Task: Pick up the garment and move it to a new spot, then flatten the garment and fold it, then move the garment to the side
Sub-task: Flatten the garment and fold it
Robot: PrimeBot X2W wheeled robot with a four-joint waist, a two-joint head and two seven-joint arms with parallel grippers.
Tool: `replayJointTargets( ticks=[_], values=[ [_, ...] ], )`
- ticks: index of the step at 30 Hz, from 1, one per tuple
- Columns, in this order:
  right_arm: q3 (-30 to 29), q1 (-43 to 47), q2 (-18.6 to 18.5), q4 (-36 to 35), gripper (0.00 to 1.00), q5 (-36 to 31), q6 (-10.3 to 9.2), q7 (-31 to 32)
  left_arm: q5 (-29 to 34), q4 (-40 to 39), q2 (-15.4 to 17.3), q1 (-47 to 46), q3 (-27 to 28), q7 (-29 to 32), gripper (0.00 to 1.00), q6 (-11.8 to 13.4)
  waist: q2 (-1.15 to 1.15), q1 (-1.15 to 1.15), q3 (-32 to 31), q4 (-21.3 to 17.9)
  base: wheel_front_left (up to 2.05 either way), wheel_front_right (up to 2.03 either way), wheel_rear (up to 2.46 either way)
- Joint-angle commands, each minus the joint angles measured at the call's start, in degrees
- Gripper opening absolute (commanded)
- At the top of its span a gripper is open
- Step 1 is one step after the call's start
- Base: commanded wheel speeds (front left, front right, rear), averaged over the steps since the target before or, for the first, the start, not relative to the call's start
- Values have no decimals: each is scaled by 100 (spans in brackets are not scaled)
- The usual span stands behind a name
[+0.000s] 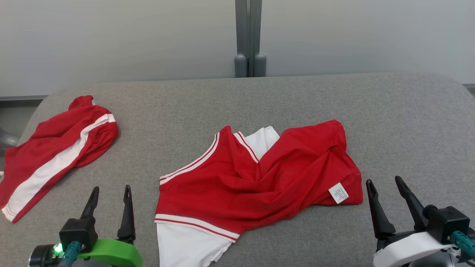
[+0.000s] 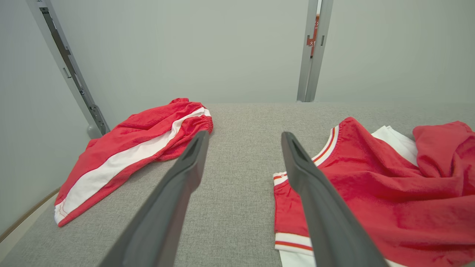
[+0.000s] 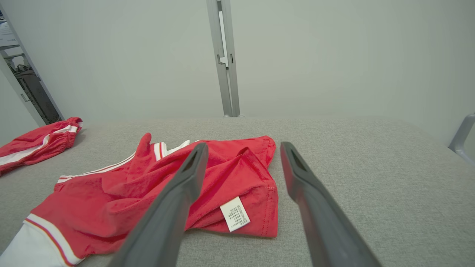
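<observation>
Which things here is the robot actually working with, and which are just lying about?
In the job: crumpled red-and-white shirt, probably; left gripper and right gripper, fingers spread, empty.
Lying about: red shorts on the left of the table; grey post behind.

I see the garment (image 1: 259,178) in bright red, with white sleeves and red-and-white striped trim at the edges; its small label (image 1: 338,193) is white with fine dark print. The shorts (image 1: 55,155) are the same red with one broad white stripe. The table (image 1: 371,111) is a flecked mid-grey weave. My left gripper (image 1: 111,187) is black with green behind it, my right gripper (image 1: 383,180) black with white.
</observation>
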Motion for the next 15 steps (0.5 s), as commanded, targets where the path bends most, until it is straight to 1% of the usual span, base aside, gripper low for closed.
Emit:
replayJointTargets(
  ticks=[1,15],
  values=[
    [1,-67,-4,-50,100,-30,-6,44,-60,-80,31,57,-12,44,100,44,0,0,5,9,0,0,0],
    [53,-9,-35,-196,100,-135,-6,294,-122,-280,56,227,-50,176,100,109,0,0,33,32,0,0,0]
  ],
)
